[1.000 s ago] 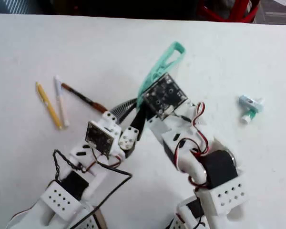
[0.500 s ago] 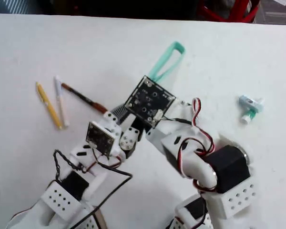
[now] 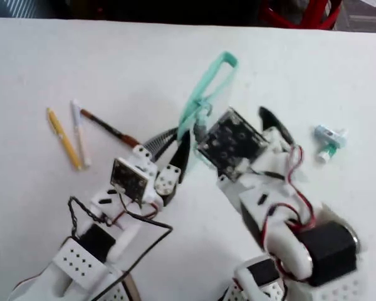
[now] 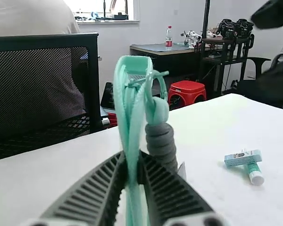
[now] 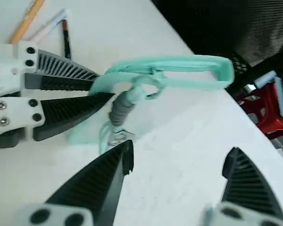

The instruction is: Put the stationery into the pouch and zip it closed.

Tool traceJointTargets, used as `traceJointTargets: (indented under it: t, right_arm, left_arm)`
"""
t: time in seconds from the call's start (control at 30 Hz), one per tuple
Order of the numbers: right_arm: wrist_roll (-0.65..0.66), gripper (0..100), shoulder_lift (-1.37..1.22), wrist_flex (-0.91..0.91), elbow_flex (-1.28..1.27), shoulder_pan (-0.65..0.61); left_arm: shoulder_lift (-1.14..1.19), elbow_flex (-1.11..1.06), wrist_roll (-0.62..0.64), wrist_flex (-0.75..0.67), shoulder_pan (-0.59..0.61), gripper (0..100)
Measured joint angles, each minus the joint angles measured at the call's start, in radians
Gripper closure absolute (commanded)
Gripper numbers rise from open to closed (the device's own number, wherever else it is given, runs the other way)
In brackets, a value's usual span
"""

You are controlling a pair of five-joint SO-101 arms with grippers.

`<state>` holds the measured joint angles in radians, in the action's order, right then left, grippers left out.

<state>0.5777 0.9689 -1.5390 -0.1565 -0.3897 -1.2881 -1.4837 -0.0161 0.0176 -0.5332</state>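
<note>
Mint-green pouch [image 4: 126, 106], flat and looped, sits clamped in the ribbed left jaws; right jaws gape.

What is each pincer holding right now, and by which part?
Left pincer grips the mint-green fabric pouch by its narrow end beside the grey zipper pull; right pincer is open, holding nothing.

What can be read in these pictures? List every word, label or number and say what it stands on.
Nothing reads legibly.
Small box: printed label, too blurred to read.
Tube beside it: print too small to read.
Bottle on the far desk: label too small to read.
Pouch: no print shows.
</note>
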Motion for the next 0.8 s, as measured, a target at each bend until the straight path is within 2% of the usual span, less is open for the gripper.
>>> traceJointTargets:
  t: [0.13,0.23,0.33,0.57,0.67,0.8]
  right_arm:
    - [-0.011,77.3,-0.023,0.075,0.002,0.189]
    - [-0.068,78.4,-0.137,0.101,0.011,0.376]
    - [-0.068,78.6,-0.313,0.100,0.074,0.528]
    - [-0.002,78.6,-0.727,0.035,0.328,0.721]
    - [0.000,78.6,-0.876,0.035,0.393,0.770]
    - [0.000,78.3,-1.046,0.035,0.442,0.790]
  left_arm:
    - [-0.017,0.009,-0.002,0.066,0.002,98]
    - [-0.044,0.054,-0.002,0.181,0.000,98]
    - [-0.094,0.100,-0.002,0.322,0.000,98]
    - [-0.229,0.201,0.000,0.617,0.002,98]
    - [-0.245,0.187,-0.002,0.621,0.002,98]
    - [-0.261,0.052,-0.002,0.420,0.002,98]
